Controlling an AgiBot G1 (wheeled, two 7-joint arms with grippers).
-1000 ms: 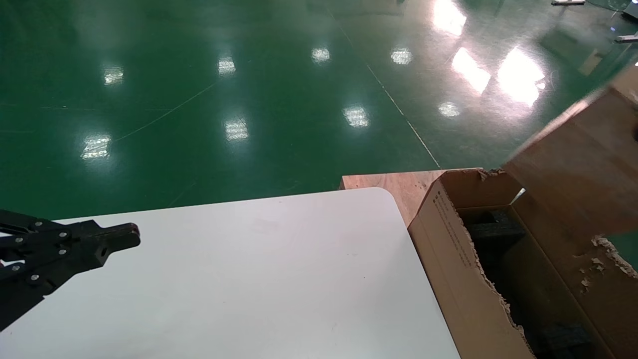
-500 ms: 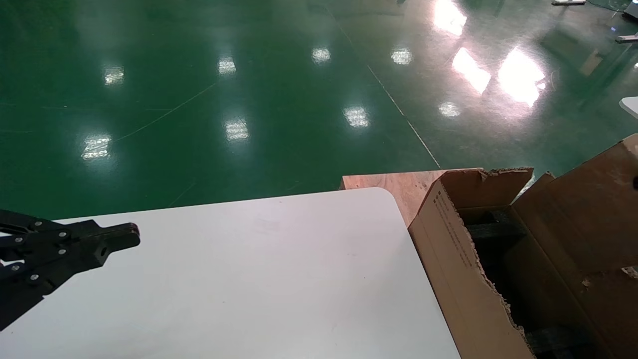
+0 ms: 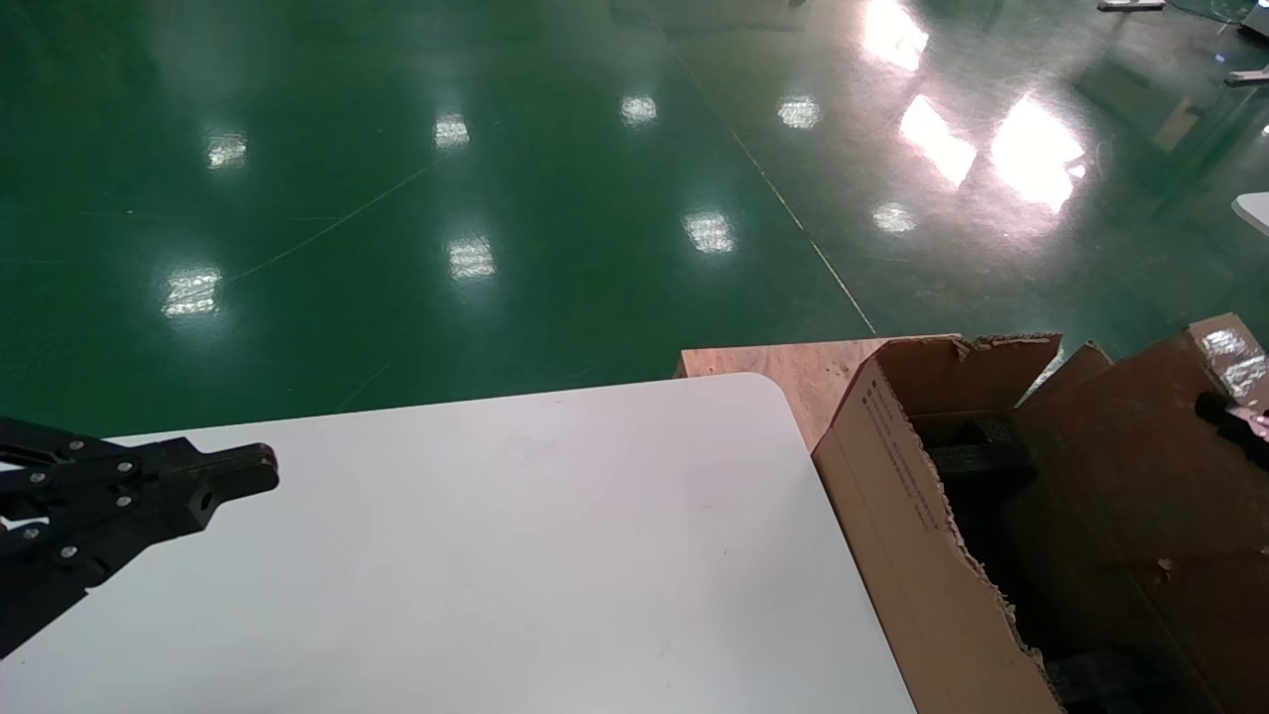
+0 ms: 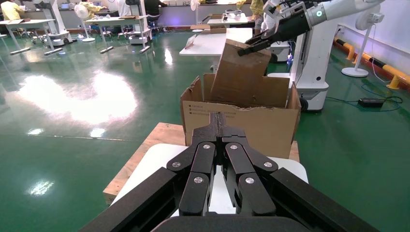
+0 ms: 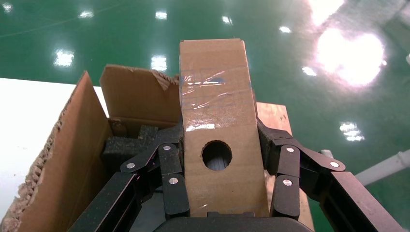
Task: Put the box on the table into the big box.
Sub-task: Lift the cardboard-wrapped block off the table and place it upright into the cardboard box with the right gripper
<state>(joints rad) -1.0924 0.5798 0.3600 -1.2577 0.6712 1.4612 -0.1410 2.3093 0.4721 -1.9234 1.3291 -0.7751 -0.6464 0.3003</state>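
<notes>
The small brown box (image 5: 216, 104), with a round hole and taped edges, is clamped between my right gripper's (image 5: 220, 140) fingers. It hangs tilted, its lower end inside the big box (image 5: 67, 164). In the head view the small box (image 3: 1125, 451) sits in the open top of the big box (image 3: 892, 516), and one of the right gripper's fingers (image 3: 1227, 419) shows at its upper end. The left wrist view shows the small box (image 4: 239, 72) standing out of the big box (image 4: 241, 123). My left gripper (image 3: 260, 468) is shut and empty over the white table's (image 3: 496, 545) left side.
Black foam (image 5: 128, 145) lies inside the big box. A reddish wooden board (image 3: 793, 372) lies under the big box beside the table's corner. Green floor surrounds everything. Another robot stand (image 4: 314, 72) and tables stand far behind the big box.
The right gripper has brought the small box down from high at the right into the big box's open top. The left arm has not moved.
</notes>
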